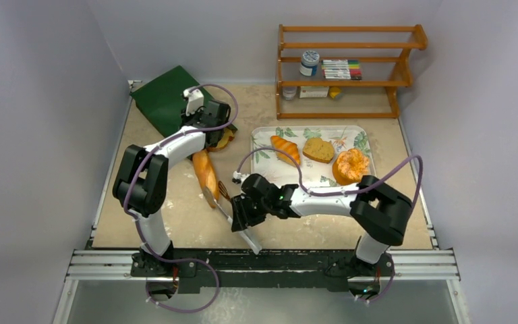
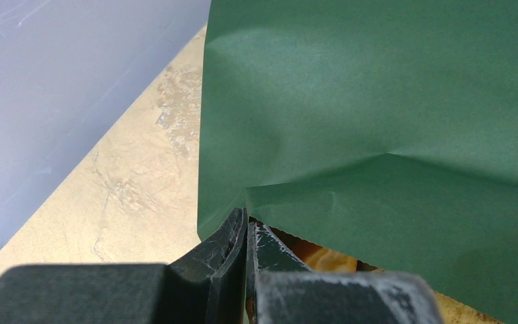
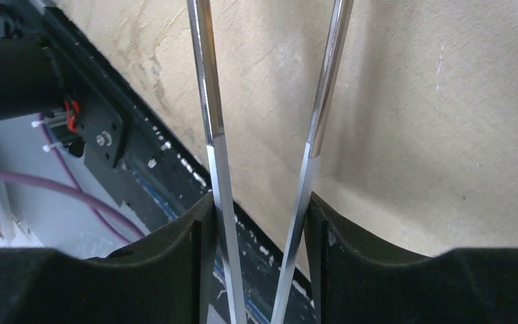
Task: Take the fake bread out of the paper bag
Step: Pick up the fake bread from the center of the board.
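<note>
The dark green paper bag [image 1: 165,100] lies at the back left, and it fills the left wrist view [image 2: 378,101]. My left gripper [image 1: 201,127] is shut on the edge of the bag's mouth [image 2: 247,219]. Golden bread [image 2: 327,258] shows just inside that mouth. A long baguette [image 1: 206,172] lies on the table outside the bag. My right gripper [image 1: 239,208] is part open around metal tongs [image 1: 233,219], one finger pressed against each arm [image 3: 260,202]. The tongs' tips lie close to the baguette's near end. A croissant [image 1: 285,148], a tan bun [image 1: 318,150] and an orange pastry [image 1: 350,166] lie on a tray.
The floral tray [image 1: 310,129] sits right of centre. A wooden shelf [image 1: 347,67] with a jar, markers and small boxes stands at the back right. Grey walls close in left, back and right. The black rail runs along the near table edge [image 3: 141,169].
</note>
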`<state>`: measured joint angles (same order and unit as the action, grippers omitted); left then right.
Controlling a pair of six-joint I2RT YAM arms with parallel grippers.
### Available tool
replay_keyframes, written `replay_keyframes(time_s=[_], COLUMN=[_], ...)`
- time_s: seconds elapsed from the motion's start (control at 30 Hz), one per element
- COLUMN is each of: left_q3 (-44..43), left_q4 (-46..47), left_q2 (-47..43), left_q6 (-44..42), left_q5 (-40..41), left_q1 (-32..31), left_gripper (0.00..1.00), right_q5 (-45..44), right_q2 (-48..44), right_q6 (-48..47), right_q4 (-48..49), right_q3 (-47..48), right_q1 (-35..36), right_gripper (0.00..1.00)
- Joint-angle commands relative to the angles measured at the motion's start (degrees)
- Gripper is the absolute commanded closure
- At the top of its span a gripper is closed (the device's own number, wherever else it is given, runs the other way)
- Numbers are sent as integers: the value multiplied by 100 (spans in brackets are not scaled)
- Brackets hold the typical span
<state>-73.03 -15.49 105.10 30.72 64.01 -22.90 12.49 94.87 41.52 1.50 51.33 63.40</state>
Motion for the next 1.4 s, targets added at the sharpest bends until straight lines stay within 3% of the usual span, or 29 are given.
replay_keyframes(time_s=[0.0,0.47,0.57,0.83,1.37], left_q3=[5,404,439,295,-298], left_q4=[248,323,366,417,124], left_q2=[-91,-301,-300,-169,91], left_q6=[115,324,313,228,341], left_q5=[-50,-236,-267,-295,-266], left_q1=[49,55,51,108,282], left_gripper=[100,100,100,100,100], right_q5=[-293,-972,-1061,-1421,-1363], right_q2=[273,1783,1851,1304,-631], right_q6=[140,-39,-39,-64,-280], right_q4=[8,-1232,-1353,-1634,-2298], right_q3=[531,2534,2671,2542,1615], right_q1=[75,88,86,94,95], right_gripper=[50,50,58,83,88])
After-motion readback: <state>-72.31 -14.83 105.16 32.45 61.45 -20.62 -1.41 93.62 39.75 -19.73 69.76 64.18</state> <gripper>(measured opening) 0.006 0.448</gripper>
